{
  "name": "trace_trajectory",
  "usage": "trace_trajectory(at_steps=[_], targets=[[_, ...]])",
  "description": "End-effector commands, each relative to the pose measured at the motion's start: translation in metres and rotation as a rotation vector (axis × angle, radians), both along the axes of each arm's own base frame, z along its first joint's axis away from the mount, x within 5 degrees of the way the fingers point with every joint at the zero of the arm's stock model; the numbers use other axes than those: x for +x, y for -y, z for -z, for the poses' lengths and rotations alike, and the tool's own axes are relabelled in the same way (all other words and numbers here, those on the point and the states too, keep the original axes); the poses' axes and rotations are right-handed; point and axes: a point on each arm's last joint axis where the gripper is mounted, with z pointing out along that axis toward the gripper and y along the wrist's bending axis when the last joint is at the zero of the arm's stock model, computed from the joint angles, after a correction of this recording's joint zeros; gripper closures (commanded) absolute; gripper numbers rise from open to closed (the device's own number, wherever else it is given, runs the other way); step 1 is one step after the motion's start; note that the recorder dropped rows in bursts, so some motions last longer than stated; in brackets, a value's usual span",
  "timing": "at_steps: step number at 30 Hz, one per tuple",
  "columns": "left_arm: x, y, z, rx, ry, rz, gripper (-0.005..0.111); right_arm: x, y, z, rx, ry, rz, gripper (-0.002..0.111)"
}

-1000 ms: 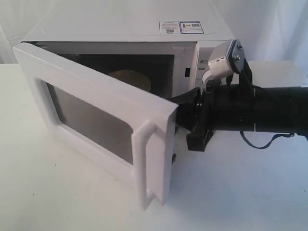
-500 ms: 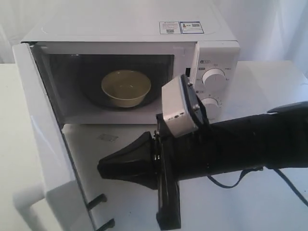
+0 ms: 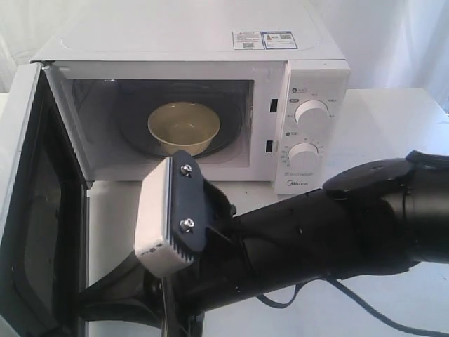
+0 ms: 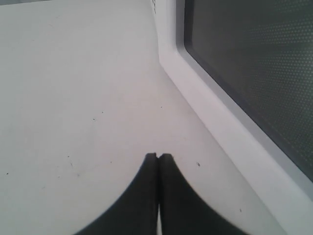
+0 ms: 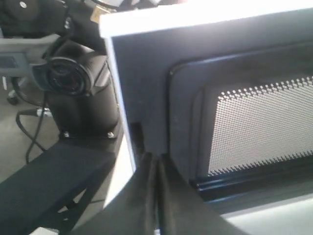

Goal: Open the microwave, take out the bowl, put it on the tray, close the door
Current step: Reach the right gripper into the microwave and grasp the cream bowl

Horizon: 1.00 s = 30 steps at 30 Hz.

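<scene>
Door stands wide open, cream bowl sits inside the microwave, right pincer narrow and empty at the door's inner face, left pincer likewise above the counter; removal, tray placement, closing outstanding.

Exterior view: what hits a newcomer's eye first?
The black right arm fills the foreground, its white wrist camera in front of the microwave. Behind it, the door stands wide open at the left, and the cream bowl sits inside the cavity.
</scene>
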Motion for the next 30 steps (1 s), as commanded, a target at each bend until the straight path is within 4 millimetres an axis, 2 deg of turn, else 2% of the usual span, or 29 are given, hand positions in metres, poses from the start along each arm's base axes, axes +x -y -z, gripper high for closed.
trace_trajectory(at_steps=[1, 5, 7, 14, 20, 25, 30], targets=[[0.0, 0.0, 0.001, -0.006, -0.001, 0.0, 0.107, 0.01, -0.002, 0.01, -0.091, 0.047, 0.097, 0.108], [0.0, 0.0, 0.001, -0.006, -0.001, 0.0, 0.107, 0.027, 0.003, 0.023, -0.288, 0.101, 0.297, 0.108], [0.0, 0.0, 0.001, -0.006, -0.001, 0.0, 0.107, 0.032, 0.004, 0.023, -0.354, 0.132, 0.352, 0.108], [0.0, 0.0, 0.001, -0.006, -0.001, 0.0, 0.107, 0.037, -0.004, 0.012, -0.441, 0.242, 0.331, 0.108], [0.0, 0.0, 0.001, -0.006, -0.001, 0.0, 0.107, 0.053, -0.01, 0.009, -0.527, 0.399, 0.306, 0.108], [0.0, 0.0, 0.001, -0.006, -0.001, 0.0, 0.107, 0.06, -0.014, 0.011, -0.618, 0.349, 0.302, 0.108], [0.0, 0.0, 0.001, -0.006, -0.001, 0.0, 0.107, 0.072, -0.001, 0.016, -0.798, 0.257, 0.405, 0.108]])
